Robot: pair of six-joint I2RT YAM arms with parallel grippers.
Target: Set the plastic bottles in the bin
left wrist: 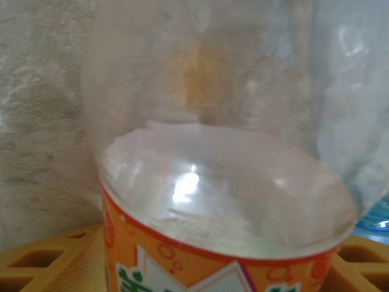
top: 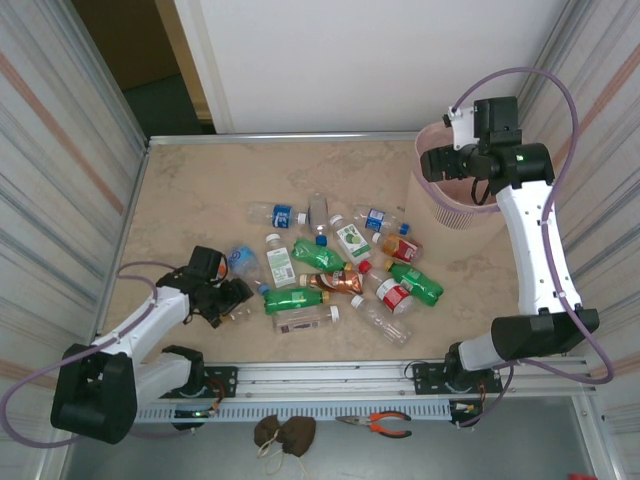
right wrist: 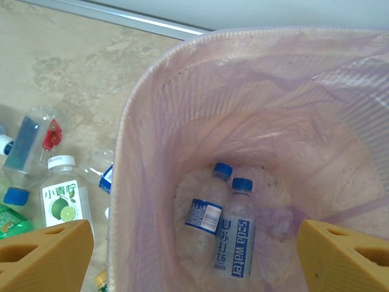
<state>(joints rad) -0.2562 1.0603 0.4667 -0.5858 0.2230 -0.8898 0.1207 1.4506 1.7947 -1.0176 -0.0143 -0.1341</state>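
Orange-labelled bottle up close; binned bottle reads "soda water".

Bin mouth wide open under the right gripper, fingers spread, nothing between them; two blue-capped bottles lie on the bin floor, ample room above them; mid-table blocked by the bottle heap, bottles touching or overlapping, gaps narrow; bare table free along the far and left sides; left gripper low at the heap's left edge, a clear orange-labelled bottle crowding the space between its fingers.
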